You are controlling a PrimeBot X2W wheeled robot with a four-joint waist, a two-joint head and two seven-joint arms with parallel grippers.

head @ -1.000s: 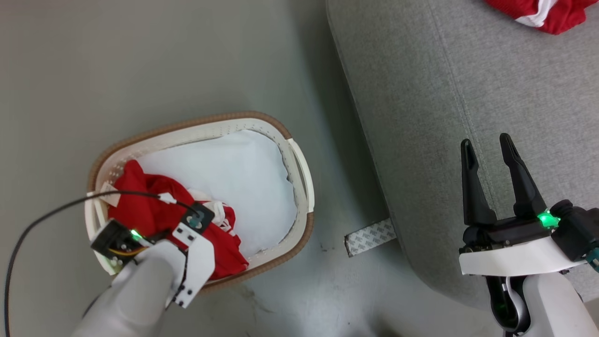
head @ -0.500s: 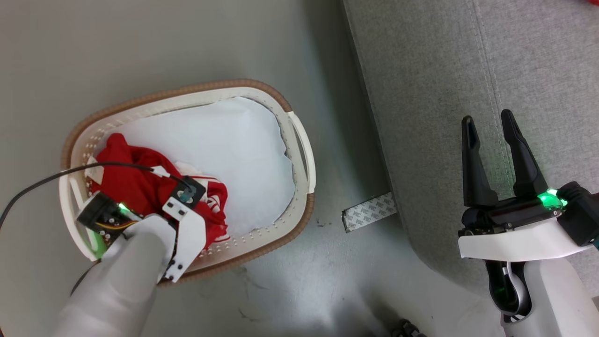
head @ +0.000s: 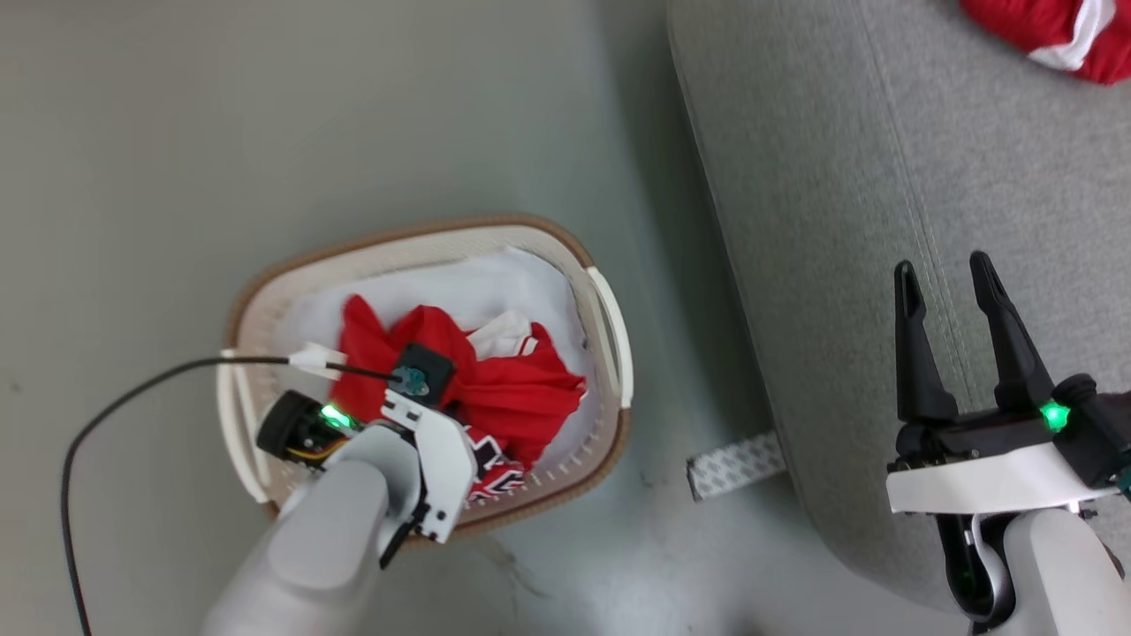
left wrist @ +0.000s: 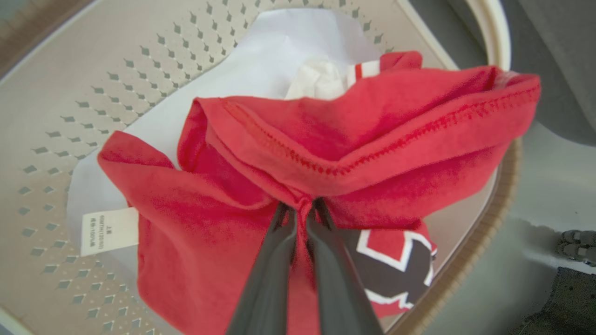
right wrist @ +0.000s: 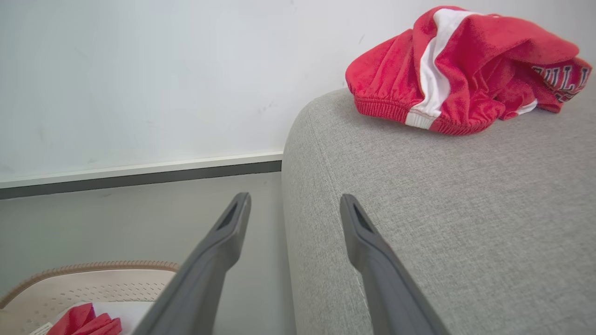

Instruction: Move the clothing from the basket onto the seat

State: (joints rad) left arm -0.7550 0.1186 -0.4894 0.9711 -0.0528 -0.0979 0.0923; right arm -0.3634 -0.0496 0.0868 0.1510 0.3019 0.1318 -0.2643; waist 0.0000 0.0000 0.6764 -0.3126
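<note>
- Red clothing [head: 521,393] lies bunched in the basket [head: 424,228], at 7 o'clock in your head view, on the floor [head: 265,132].
- Your left jaws are clamped on a fold of that clothing [left wrist: 372,139]. The wrist view shows both fingers [left wrist: 265,288] pinching it just below a stitched hem.
- White tag [left wrist: 109,230] sits at 9 o'clock in the left wrist view.
- White pad [head: 495,287] lies under the clothing inside the basket.
- Your right jaws are spread wide and hold nothing, over the seat [head: 839,221] edge at 4 o'clock.
- Second garment [head: 1051,26], red with a white stripe, lies on the seat at 1 o'clock.
- Tape strip [head: 733,464] lies on the floor between basket and seat.
</note>
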